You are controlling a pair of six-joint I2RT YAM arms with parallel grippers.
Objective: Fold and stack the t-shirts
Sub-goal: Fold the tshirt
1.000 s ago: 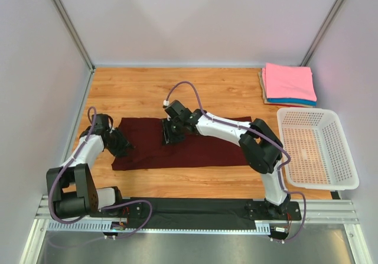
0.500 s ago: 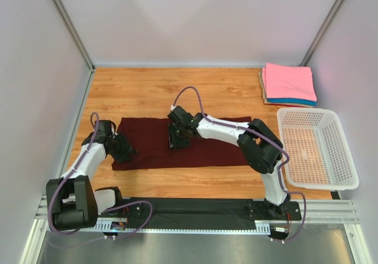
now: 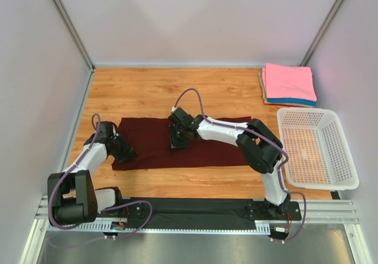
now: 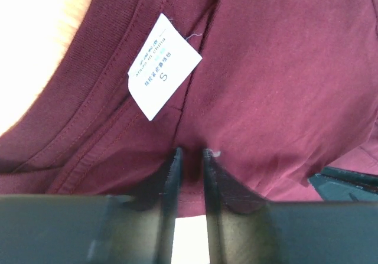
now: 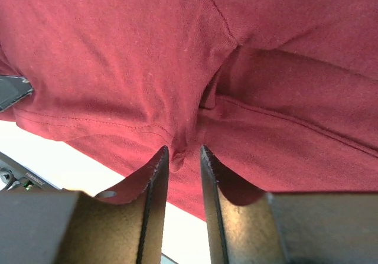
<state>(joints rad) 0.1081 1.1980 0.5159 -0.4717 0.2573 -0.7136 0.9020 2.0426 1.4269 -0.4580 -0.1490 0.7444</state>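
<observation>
- Pinching cloth on both sides: the left gripper point(image 4: 190, 155) has its jaws drawn in on a small ridge of the maroon t-shirt point(image 3: 201, 152) just below the neck label point(image 4: 163, 75), and the right gripper point(image 5: 182, 152) is likewise closed on a puckered fold near a seam.
- The maroon tee lies spread as a wide band across the middle of the table point(image 3: 147, 90). The left gripper is at its 9 o'clock end and the right gripper is a little toward 9 o'clock of its centre.
- The folded tees point(image 3: 288, 82), pink on top, sit at the table's 2 o'clock corner, with the white basket point(image 3: 348, 178) at about 4 o'clock.
- Risk: both bites look shallow, so the fabric may slip out once lifted. Possibly only the top layer is caught, though the wrist views are too close to tell. An uneven lift would skew the fold.
- Against the earlier frames, both grippers have slid slightly toward 5 o'clock along the shirt, while the shirt's outline, the stack and the basket sit where they were.
</observation>
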